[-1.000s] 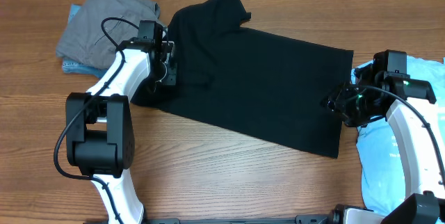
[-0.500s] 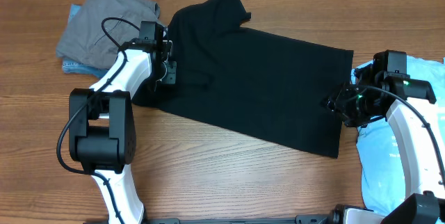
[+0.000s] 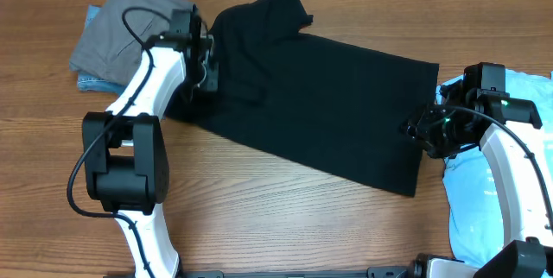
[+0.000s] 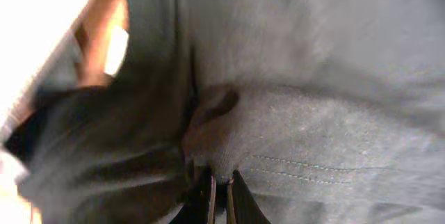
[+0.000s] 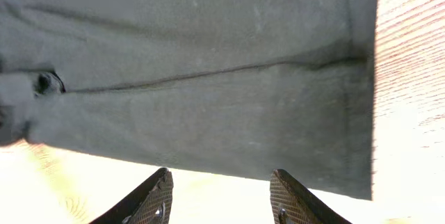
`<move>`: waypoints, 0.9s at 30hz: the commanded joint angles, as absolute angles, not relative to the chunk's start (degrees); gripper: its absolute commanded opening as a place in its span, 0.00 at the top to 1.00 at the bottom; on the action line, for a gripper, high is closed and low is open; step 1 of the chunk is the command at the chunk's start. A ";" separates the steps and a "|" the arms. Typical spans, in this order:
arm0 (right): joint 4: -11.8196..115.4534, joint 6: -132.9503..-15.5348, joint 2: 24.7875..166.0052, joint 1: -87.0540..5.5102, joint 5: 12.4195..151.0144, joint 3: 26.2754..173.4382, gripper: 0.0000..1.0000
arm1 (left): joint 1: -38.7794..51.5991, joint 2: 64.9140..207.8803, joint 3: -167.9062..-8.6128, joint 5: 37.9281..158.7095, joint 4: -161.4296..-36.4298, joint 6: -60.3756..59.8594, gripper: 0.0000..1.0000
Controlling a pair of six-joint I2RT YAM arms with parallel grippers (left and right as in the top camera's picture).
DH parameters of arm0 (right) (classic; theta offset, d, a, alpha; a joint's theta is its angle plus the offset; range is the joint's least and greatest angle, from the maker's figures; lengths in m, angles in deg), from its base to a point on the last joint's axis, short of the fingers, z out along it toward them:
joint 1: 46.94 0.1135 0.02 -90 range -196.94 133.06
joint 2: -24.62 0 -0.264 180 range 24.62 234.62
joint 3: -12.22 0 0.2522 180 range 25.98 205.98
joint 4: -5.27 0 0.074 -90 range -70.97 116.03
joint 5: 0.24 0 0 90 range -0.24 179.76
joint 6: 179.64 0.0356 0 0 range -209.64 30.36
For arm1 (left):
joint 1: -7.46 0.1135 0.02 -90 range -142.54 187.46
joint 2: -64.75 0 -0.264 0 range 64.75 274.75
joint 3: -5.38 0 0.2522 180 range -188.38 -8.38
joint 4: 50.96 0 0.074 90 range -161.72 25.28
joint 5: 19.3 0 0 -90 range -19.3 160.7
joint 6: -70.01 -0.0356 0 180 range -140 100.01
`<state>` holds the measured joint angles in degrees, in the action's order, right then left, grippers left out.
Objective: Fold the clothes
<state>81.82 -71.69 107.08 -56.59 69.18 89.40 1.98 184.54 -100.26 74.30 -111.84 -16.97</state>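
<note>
Only the left hand meets the black T-shirt (image 3: 320,105), flat mid-way across the surface (image 3: 285,226): left hand (image 3: 206,72) pinching its left end, right hand (image 3: 425,135) spread beside the hem. Lift gently and fold flat.

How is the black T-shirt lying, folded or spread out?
Mostly spread out: the black T-shirt lies flat across the wooden table, one sleeve showing.

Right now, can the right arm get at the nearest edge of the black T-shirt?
Probably yes. The right gripper stands open, and the edge of the black T-shirt lies flat just ahead of its fingertips, with nothing between them.
</note>
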 commanded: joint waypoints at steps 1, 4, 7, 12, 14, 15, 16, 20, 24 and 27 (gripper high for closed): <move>81.49 -71.90 107.14 -56.26 69.14 90.16 0.51 | 1.63 184.30 -104.24 75.24 -111.16 -17.19 0.96; 81.27 -71.90 107.14 -56.26 69.14 90.16 0.51 | 1.04 184.32 -104.22 75.24 -109.80 -17.16 0.96; 81.27 -71.90 107.14 -56.26 69.14 90.16 0.51 | 0.58 184.32 -104.22 75.24 -109.72 -17.16 0.93; 81.25 -71.90 107.14 -56.26 69.38 90.16 0.51 | 0.52 184.32 -104.22 74.78 -111.25 -17.21 0.92; 81.20 -71.88 107.17 -56.26 70.78 90.14 0.51 | 0.58 184.32 -104.22 74.74 -111.55 -17.23 0.87; 81.23 -71.88 107.17 -56.26 71.28 90.12 0.51 | 0.58 184.32 -104.22 74.74 -111.64 -17.23 0.85; 81.29 -71.90 107.17 -56.26 71.32 90.12 0.51 | 0.58 184.32 -104.22 74.74 -111.62 -17.23 0.82; 81.29 -71.88 107.17 -56.26 71.28 90.12 0.50 | 0.58 184.32 -104.22 74.74 -111.20 -17.23 0.71; 81.27 -71.88 107.17 -56.26 71.28 90.12 0.51 | 0.58 184.36 -104.19 74.76 -110.28 -17.45 0.96; 81.23 -71.88 107.17 -56.26 71.30 90.12 0.51 | 0.58 184.36 -104.15 74.74 -109.24 -17.47 0.96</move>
